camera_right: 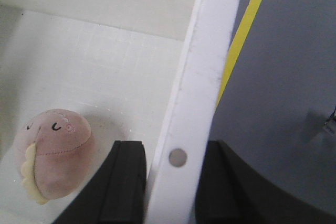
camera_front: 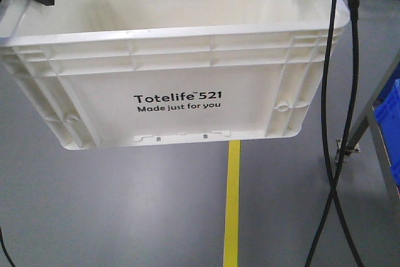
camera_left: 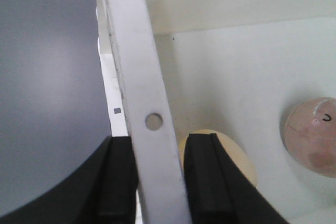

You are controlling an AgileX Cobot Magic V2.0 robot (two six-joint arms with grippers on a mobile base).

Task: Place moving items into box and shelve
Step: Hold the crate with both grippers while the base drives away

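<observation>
Left ball [camera_left: 233, 156], right ball [camera_right: 52, 153] in box [camera_front: 187, 60], near opposite walls.

Light was bright and even | box [camera_front: 187, 60] interior was clearly visible | soft shadow lay between pink ball [camera_right: 52, 158] and right gripper [camera_right: 170, 148] | its fingers [camera_right: 126, 182] were blurred

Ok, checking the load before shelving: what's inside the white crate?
A pink-brown ball and a cream-yellow ball, half covered by the left gripper. Rest of the crate unseen.
</observation>
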